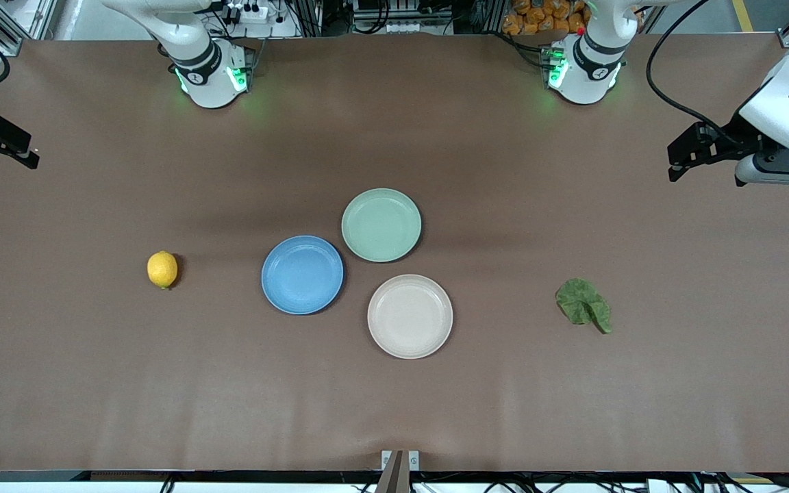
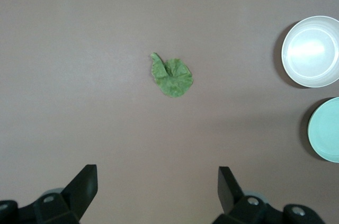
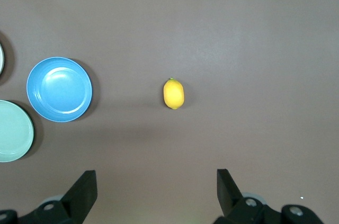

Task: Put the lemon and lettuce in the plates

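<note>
A small yellow lemon (image 1: 162, 269) (image 3: 174, 93) lies on the brown table toward the right arm's end, beside the blue plate (image 1: 302, 274) (image 3: 59, 89). The dark-green lettuce (image 1: 584, 305) (image 2: 172, 75) lies flat toward the left arm's end, beside the beige plate (image 1: 409, 316) (image 2: 311, 50). Both plates hold nothing. My left gripper (image 1: 682, 154) (image 2: 158, 179) hangs open over the table's end on its own side, well apart from the lettuce. Over the right arm's end, my right gripper (image 1: 14, 147) (image 3: 157, 181) hangs open, apart from the lemon.
A pale green plate (image 1: 381, 224) (image 2: 326, 128) (image 3: 13, 131) sits near the blue and beige plates, farther from the front camera than both. The arm bases (image 1: 213, 75) stand along the table's back edge. Bare tabletop surrounds the lemon and the lettuce.
</note>
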Available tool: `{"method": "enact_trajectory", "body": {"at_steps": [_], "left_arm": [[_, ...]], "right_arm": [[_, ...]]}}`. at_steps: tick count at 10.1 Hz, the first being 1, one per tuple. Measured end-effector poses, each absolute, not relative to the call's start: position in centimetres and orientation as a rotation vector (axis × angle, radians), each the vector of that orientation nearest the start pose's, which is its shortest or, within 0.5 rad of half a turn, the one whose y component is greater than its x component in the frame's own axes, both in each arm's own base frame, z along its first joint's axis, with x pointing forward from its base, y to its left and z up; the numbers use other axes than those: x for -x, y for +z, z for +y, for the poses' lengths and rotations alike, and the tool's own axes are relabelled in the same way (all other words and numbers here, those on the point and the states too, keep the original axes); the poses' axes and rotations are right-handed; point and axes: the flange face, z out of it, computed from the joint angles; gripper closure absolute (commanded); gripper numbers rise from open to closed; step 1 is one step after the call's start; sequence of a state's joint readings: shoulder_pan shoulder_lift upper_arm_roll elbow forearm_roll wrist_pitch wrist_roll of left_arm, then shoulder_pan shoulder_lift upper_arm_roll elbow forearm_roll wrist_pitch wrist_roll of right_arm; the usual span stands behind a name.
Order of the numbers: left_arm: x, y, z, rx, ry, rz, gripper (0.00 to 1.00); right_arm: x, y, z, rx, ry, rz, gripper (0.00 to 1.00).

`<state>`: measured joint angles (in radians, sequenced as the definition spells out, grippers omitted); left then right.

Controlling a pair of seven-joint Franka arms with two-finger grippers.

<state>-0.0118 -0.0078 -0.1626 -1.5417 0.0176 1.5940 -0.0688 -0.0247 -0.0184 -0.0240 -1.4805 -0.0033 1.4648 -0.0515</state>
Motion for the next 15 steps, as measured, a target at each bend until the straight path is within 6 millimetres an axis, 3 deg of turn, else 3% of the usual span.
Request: {"method": "enact_trajectory", "body": {"at_steps": [7,15], "left_arm": [[-54.8,63.9,-9.4,3.124,-0.06,0.164,0.0],[-60.0,54.4,-8.3,3.138,0.121,0.126,0.0]], "right_arm": [[-53.7,66.6,-2.7,3.144,-0.001,-0.004,0.0],[-53.8,66.4,-2.7,3.144,0.008,-0.003,0.0]]}}
